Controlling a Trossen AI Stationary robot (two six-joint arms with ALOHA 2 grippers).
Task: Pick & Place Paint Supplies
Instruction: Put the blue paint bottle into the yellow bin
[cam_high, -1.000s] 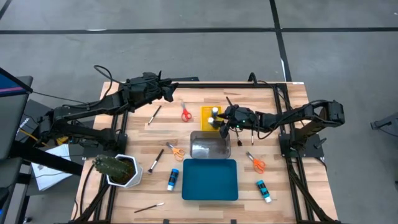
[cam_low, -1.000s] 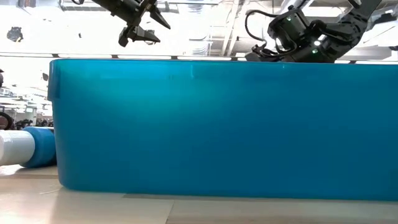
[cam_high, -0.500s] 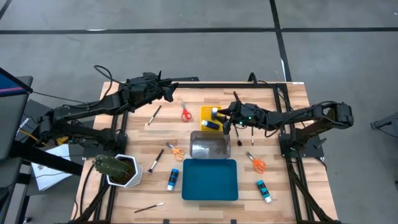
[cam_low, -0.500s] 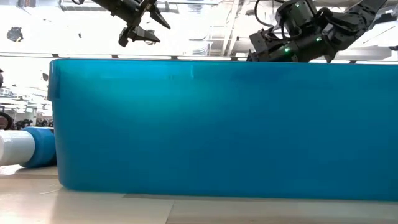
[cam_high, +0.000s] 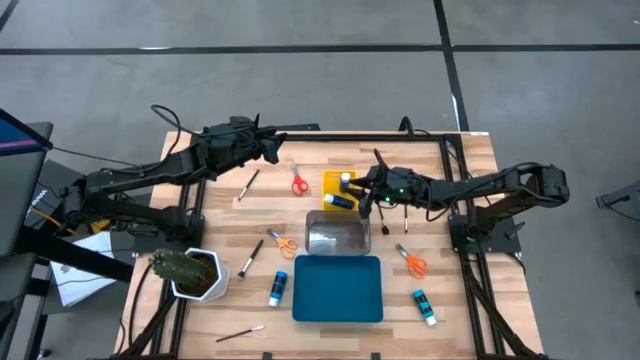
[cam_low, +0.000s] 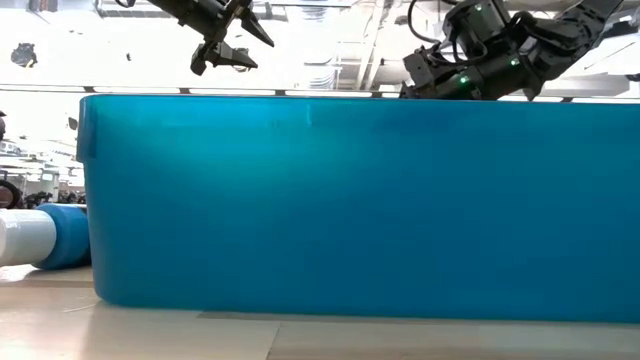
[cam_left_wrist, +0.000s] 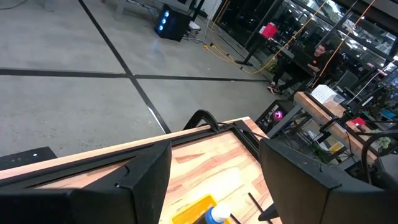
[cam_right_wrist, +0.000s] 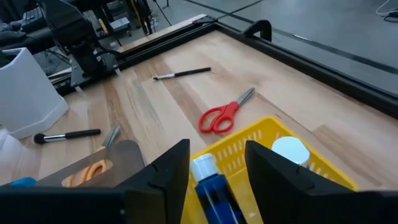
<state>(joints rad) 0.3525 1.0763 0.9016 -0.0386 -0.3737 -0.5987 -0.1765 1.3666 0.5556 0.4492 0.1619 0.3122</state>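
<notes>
Paint supplies lie scattered over the wooden bench (cam_high: 440, 170), and only the yellow tray holds any of them. Largest of the containers is the blue tray (cam_high: 337, 288) at the near middle of the bench; the high view shows nothing in it. Behind it sits the clear tray (cam_high: 337, 236), with nothing visible inside. Farther back still, the yellow tray (cam_high: 334, 181) carries two blue bottles (cam_right_wrist: 214, 190) with white caps, one lying on its side and one standing. A cactus (cam_high: 187, 270) in a white pot stands at the bench's left near corner.

Above the yellow tray's right edge hangs the right claw (cam_high: 365, 196), its fingers parted and empty, the lying bottle showing between them in the wrist view. The left claw (cam_high: 271, 148) hovers over the far left part of the bench, fingers spread wide, holding nothing.

Loose on the bench are two more bottles, one (cam_high: 278, 288) just left of the blue tray and one (cam_high: 424, 307) to its right. Red scissors (cam_high: 298, 181) lie left of the yellow tray, orange scissors (cam_high: 283, 243) left of the clear tray, and another orange pair (cam_high: 411, 262) to its right. Thin paintbrushes lie at the far left (cam_high: 248, 184), by the cactus (cam_high: 250, 258) and at the near edge (cam_high: 240, 333).
</notes>
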